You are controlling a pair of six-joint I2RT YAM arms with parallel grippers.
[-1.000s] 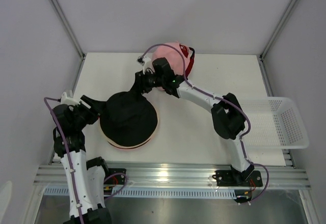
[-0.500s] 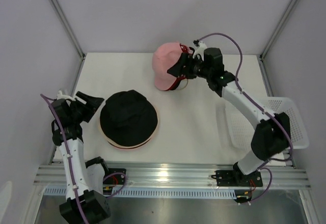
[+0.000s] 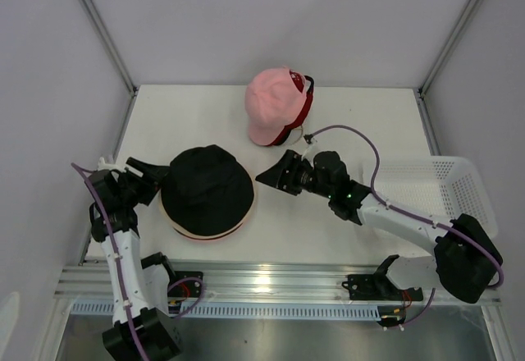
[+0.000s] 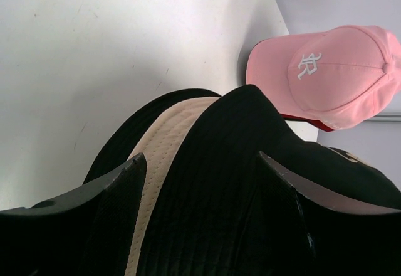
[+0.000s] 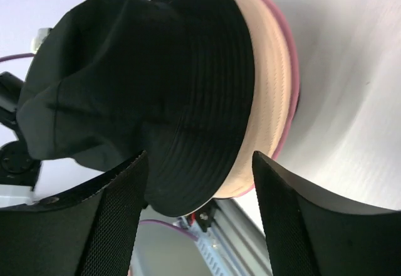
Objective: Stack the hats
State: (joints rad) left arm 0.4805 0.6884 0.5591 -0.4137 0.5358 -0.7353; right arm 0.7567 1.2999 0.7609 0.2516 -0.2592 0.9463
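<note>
A black bucket hat (image 3: 207,189) lies on top of a cream one (image 5: 269,88) and a pink one (image 5: 293,69), which together form a stack left of centre. At the back, a pink baseball cap (image 3: 273,105) sits over a red cap (image 3: 305,108). My left gripper (image 3: 157,179) is open at the stack's left edge. The black hat (image 4: 250,182) fills the space between its fingers (image 4: 119,194). My right gripper (image 3: 267,176) is also open. It hovers well above the table just right of the stack and faces it, with nothing between its fingers (image 5: 119,207).
A white mesh basket (image 3: 447,201) stands at the table's right edge, behind my right arm. The aluminium rail (image 3: 271,283) runs along the near edge. White walls and frame posts close in the back and sides.
My right arm has come away from the pink cap at the back and moved across to beside the bucket-hat stack. The left arm has hardly moved.
</note>
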